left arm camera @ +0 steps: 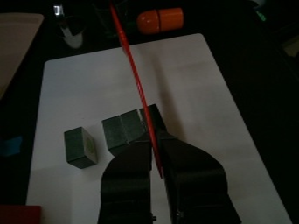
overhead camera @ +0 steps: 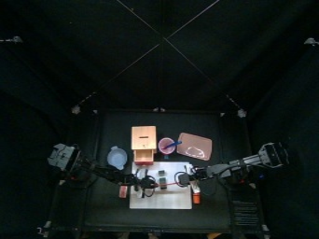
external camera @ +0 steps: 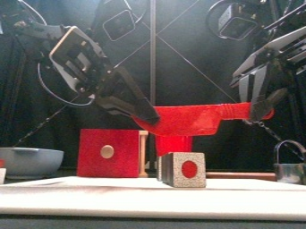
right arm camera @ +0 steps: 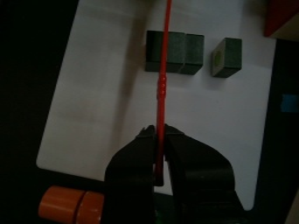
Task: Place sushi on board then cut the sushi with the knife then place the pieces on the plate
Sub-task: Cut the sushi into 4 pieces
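Dark green toy sushi roll [left arm camera: 131, 127] down flat on the white cutting board [left arm camera: 216, 105], near its middle, and in two parts: a longer block and, just beside it across a narrow gap, a single dark green slice [left arm camera: 79, 146]. From the front, a pale speckled end face with a red dot at its centre. Right above the roll, the red toy knife [external camera: 191, 119], held level, its thin edge lined up across the longer block in both wrist views; touching the sushi or not, impossible to tell. Loosely straddled at one end by the left gripper [external camera: 146, 116], jaws part open around the red plastic, and gripped at the other end by the right gripper [external camera: 257, 112]. Off the board's right end, on the black table, a rounded orange toy [left arm camera: 162, 17]. Behind the board, a pale wooden box with a red drawer front [external camera: 107, 152], and the flat pink tray [overhead camera: 196, 145] to its right. Far left, a blue-grey bowl [external camera: 27, 161]; far right, a round metal cutter [external camera: 291, 168].
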